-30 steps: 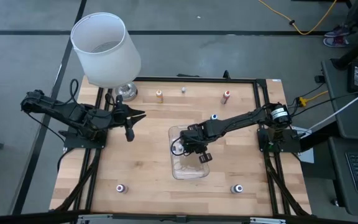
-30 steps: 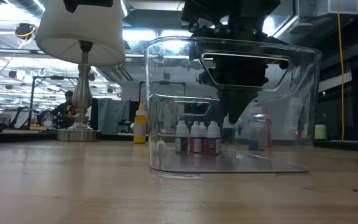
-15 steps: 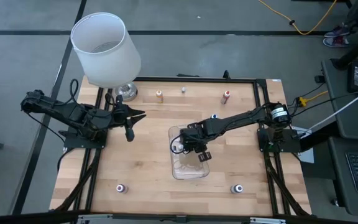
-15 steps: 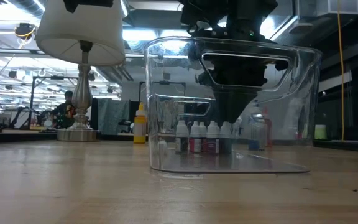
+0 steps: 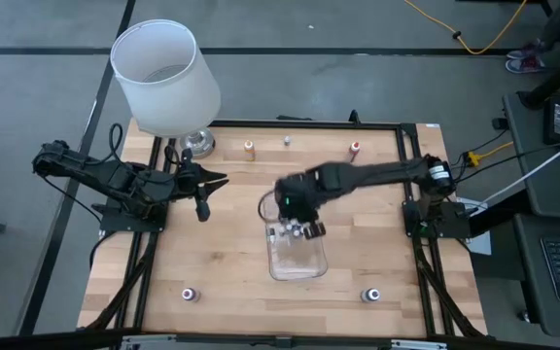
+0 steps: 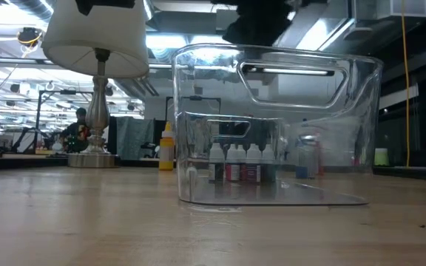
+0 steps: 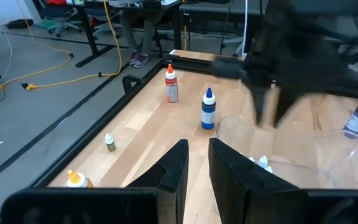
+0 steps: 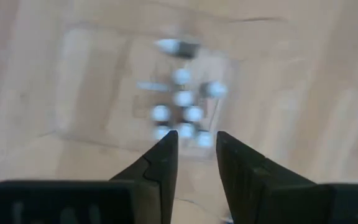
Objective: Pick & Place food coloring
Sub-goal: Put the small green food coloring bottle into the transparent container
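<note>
We see tiny pale-capped food coloring bottles clustered upright in the clear tray; right gripper hovers above, released, empty.

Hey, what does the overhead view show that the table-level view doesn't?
Only the overhead view shows the left tool parked near the lamp base and a purple bottle near the front edge. Only the table-level view shows capped bottles standing upright in a row. Both show tray and lamp.
</note>
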